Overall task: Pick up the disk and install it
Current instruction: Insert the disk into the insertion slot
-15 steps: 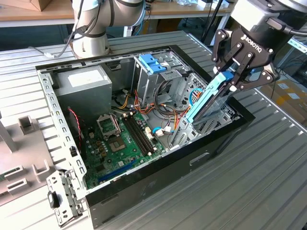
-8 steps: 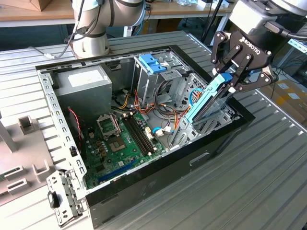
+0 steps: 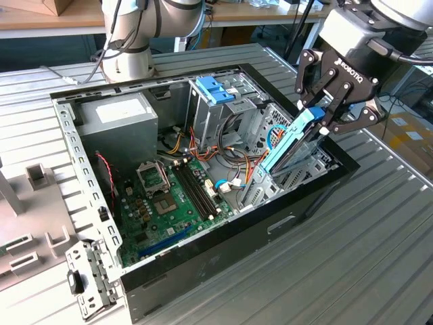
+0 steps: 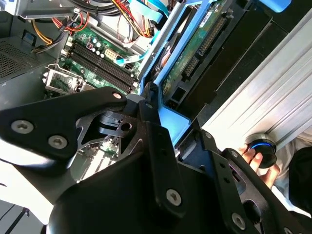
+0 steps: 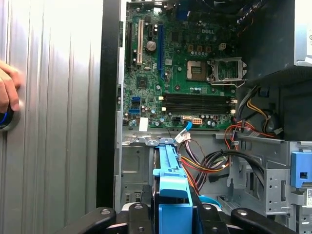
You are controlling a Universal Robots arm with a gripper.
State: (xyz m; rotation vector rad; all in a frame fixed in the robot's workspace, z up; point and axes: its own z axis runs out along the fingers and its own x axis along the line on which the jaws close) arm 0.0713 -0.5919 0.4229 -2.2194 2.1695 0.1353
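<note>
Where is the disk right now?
On the exterior view's right, the disk slants in the gripper, its lower end inside the computer case near the coloured cables.

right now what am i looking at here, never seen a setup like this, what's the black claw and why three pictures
It is a robot arm working on an open computer case that lies on a ribbed metal table. The exterior view comes from a camera standing off the arm. Both wrist views come from cameras riding on the arm, looking past its tool, the black claw. The tool is shut on the disk, a hard drive in a light blue frame. The disk is held tilted, with its lower end down in the case at the exterior view's right. Inside the case lies the green motherboard. In both wrist views a person's hand is on the table beside the case.
</note>
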